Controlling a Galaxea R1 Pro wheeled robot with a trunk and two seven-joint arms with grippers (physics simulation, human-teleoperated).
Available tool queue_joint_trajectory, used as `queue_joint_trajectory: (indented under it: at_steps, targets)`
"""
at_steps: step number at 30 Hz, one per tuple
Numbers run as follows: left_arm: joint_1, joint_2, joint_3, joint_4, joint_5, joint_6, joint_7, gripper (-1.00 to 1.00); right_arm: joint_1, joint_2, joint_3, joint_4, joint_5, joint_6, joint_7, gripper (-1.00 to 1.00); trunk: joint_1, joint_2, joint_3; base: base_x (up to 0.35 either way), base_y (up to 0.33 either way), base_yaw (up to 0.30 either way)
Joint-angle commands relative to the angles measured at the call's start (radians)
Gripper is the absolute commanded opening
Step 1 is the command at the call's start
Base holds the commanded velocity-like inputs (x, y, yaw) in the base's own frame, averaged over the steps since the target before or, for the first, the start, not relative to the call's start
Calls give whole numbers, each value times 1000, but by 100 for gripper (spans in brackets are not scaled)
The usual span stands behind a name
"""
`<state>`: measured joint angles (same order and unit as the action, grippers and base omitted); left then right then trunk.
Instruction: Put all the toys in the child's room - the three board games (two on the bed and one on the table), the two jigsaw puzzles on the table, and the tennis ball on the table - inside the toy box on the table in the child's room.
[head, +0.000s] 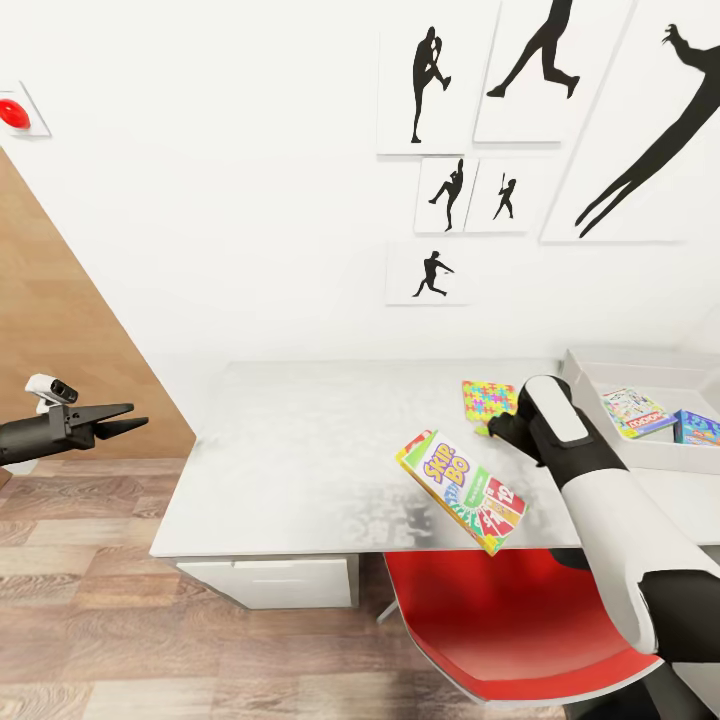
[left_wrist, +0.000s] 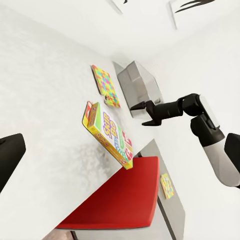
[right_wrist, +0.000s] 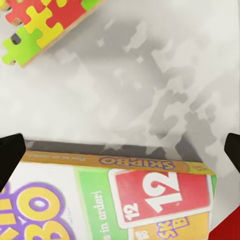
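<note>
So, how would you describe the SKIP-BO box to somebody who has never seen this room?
Find the long pale table under the black silhouette prints. Near its front edge, above the red chair, lies the SKIP-BO box. Unlike the thin jigsaw puzzle behind it, it is thick, yellow-edged, with red number cards printed on it.

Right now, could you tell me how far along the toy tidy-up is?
Two board games already lie in the toy box. The SKIP-BO box lies on the table edge beneath the open right gripper, not held. It and a jigsaw puzzle still need boxing.
</note>
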<state>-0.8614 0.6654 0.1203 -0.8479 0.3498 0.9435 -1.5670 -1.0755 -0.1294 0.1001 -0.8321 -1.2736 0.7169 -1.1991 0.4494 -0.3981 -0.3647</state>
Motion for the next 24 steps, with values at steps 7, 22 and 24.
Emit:
queue_joint_trajectory:
  at_steps: [7,22,24]
  targets:
    - [-1,0,-1,0,0,11,-4,100,0,-1,-21,-1,-7,0,-8,100,1,-2,-2,0,0,0]
    - [-1,0,-1,0,0,11,-4,100,4,0,-28,0,-10,-3,-6,100,1,-2,-2,0,0,0]
    - [-1,0,-1,0,0,11,-4,100,6,0,-30,1,-11,-3,-3,100,1,-2,-2,0,0,0]
